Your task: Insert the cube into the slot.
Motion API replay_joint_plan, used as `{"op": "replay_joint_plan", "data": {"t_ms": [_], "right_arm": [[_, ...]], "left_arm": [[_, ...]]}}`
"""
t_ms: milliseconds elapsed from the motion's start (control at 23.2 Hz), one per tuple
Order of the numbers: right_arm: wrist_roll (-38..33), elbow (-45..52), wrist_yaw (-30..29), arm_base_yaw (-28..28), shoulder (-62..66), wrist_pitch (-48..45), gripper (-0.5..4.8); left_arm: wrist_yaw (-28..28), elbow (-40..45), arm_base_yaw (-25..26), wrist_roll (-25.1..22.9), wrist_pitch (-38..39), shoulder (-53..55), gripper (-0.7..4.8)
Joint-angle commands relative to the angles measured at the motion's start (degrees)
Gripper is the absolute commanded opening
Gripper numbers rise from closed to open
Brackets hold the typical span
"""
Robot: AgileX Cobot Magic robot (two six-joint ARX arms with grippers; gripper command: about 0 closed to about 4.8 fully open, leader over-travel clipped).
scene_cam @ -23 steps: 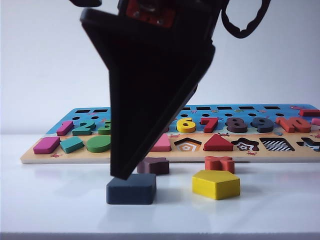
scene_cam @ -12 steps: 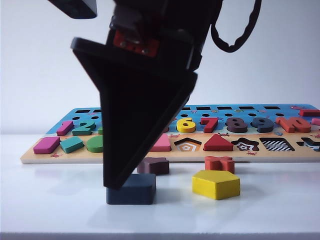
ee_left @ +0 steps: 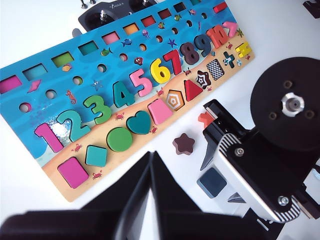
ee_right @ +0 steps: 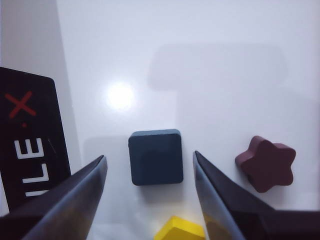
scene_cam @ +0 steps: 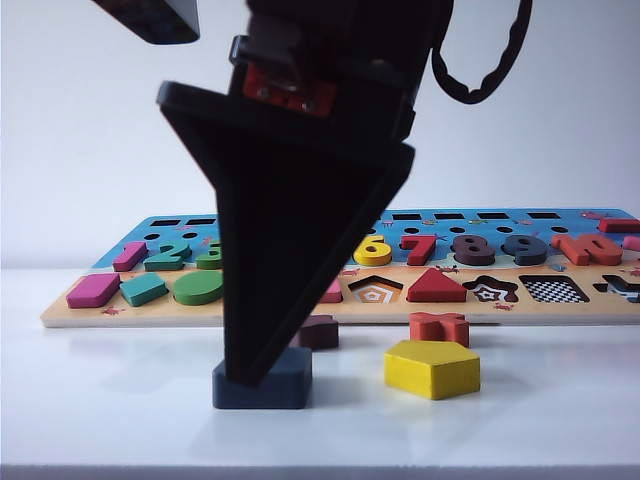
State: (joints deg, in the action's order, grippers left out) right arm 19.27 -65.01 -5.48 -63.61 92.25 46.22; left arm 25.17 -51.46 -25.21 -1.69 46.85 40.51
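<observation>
A flat navy-grey cube (ee_right: pixel 155 157) with rounded corners lay on the white table (scene_cam: pixel 120 410) before the puzzle board (ee_left: pixel 65 90), between the open right gripper's (ee_right: pixel 150 172) fingers. Right of it: brown star (ee_right: pixel 266 163), yellow pentagon (scene_cam: pixel 432 368), checkerboard slot (scene_cam: pixel 553 289). The left gripper's (ee_left: pixel 150 165) fingertips met, shut.

The right pincer (scene_cam: pixel 262 372), a dark wedge, hangs over the cube (scene_cam: pixel 275 385) on the white surface (scene_cam: pixel 120 400), near a yellow pentagon block (scene_cam: pixel 432 367).
</observation>
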Motion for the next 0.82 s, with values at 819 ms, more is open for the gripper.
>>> {"op": "replay_joint_plan", "data": {"t_ms": [819], "right_arm": [[-0.15,-0.24,0.15,-0.09,1.66,-0.63,2.90]], "left_arm": [[0.33,-0.17,0.07,-0.26,-1.14,0.02,0.10]]}}
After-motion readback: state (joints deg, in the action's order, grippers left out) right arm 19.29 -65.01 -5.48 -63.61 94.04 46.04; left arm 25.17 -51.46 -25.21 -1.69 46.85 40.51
